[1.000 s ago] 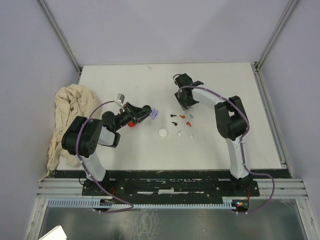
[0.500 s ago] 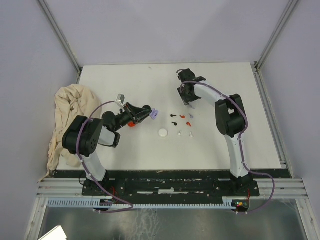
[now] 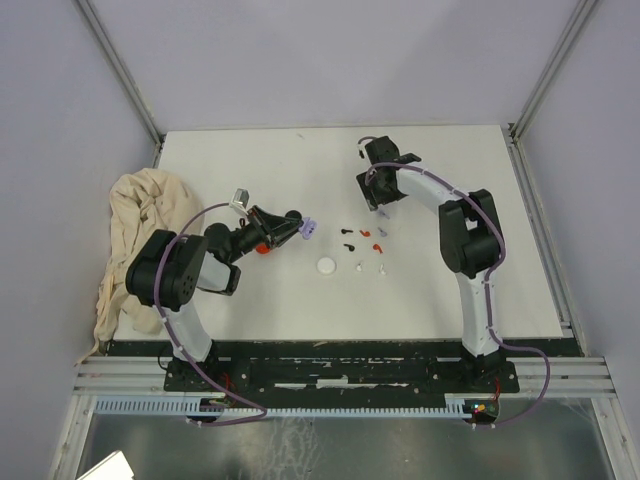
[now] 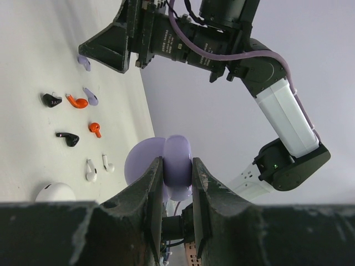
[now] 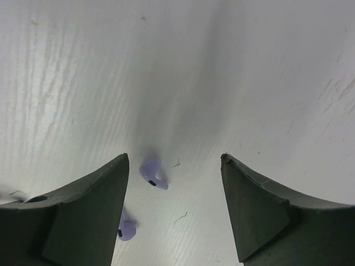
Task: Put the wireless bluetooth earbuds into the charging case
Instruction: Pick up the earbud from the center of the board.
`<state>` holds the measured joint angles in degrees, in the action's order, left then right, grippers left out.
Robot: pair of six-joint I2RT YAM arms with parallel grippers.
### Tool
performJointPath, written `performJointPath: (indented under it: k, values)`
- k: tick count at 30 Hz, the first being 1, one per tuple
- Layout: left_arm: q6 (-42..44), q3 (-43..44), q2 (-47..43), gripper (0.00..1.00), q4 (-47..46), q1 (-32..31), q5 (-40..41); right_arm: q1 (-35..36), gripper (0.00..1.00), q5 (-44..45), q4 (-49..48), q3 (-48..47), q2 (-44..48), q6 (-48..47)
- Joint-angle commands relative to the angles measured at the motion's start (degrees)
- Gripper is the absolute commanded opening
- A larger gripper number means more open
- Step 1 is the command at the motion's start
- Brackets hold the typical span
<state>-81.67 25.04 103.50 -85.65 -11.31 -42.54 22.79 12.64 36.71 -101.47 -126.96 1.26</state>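
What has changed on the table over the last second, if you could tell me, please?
The right gripper, jaws open, shifted slightly rightward and toward the far edge of the table; it now hangs over a lilac earbud. Nothing was taken hold of or let go. The left gripper stayed shut on the lilac charging case, and the other earbuds lay unmoved.

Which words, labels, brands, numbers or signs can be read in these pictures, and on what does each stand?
White print on the black wrist housing of the right arm: too small and blurred to read.
Lilac case: no text visible.
Nowhere else is any writing legible.
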Motion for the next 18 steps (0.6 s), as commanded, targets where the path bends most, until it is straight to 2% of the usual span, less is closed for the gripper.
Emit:
performJointPath:
  k: [1, 7, 18]
  values:
    - [-2.00, -0.07, 0.47, 0.03, -5.51, 0.36, -0.61, 0.22, 0.75, -5.72, -2.53, 1.36, 4.95, 0.85]
    - [-2.09, -0.04, 0.60, 0.03, -5.65, 0.40, -0.70, 0.23, 0.72, -6.29, -1.07, 1.32, 4.00, 0.62]
    - [-2.35, 0.14, 0.73, 0.03, -5.80, 0.43, -0.79, -0.09, 0.60, -7.46, 0.39, 1.05, 2.12, -0.55]
